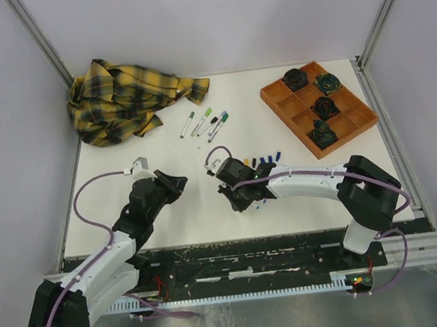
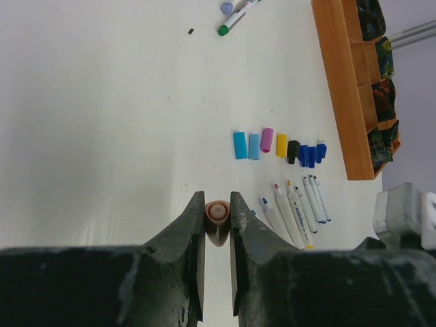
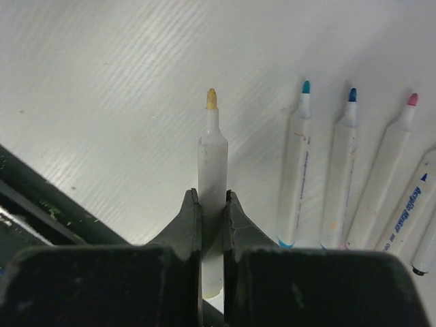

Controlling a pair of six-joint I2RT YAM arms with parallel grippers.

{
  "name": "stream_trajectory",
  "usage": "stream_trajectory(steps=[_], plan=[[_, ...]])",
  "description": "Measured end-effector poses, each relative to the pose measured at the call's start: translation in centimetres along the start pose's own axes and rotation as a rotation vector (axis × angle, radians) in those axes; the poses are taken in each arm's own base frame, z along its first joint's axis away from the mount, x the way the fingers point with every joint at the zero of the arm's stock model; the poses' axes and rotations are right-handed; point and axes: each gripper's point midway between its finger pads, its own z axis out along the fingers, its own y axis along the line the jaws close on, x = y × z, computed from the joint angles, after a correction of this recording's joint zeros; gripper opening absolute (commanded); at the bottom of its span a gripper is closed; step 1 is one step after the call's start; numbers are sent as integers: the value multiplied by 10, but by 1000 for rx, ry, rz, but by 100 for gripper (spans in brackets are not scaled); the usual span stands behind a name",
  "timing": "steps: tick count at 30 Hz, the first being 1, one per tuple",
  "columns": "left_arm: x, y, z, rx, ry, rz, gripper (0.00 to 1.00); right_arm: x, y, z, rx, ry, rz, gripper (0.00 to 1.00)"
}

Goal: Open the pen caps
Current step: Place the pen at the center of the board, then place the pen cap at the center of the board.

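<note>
My left gripper [image 2: 217,199] [image 1: 180,184] is shut on a small orange pen cap [image 2: 217,212], held end-on between its fingertips above the table. My right gripper [image 3: 211,195] [image 1: 242,199] is shut on a white pen barrel [image 3: 212,163] whose bare orange tip points away from it. Several uncapped pens [image 3: 340,170] [image 2: 294,210] lie side by side right of that barrel. A row of loose pen caps [image 2: 272,146] [image 1: 264,160] in blue, pink, yellow and black lies behind them. Several capped pens [image 1: 206,123] rest farther back.
An orange compartment tray [image 1: 274,98] [image 2: 334,82] with dark round objects stands at the back right. A yellow plaid cloth [image 1: 124,95] is heaped at the back left. The table's near edge and black rail run just below the right gripper.
</note>
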Motion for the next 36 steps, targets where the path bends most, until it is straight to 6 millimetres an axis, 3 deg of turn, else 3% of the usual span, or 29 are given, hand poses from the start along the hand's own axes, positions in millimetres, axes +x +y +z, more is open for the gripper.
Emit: stream_trajectory(steps=[9, 22, 36], plan=[[0, 0, -7, 21, -17, -28, 3, 10, -22, 13, 127, 34, 11, 12], [13, 13, -10, 6, 2, -57, 3, 15, -24, 22, 148, 78, 11, 25], [12, 9, -15, 46, -18, -79, 3, 16, -24, 25, 149, 98, 8, 34]])
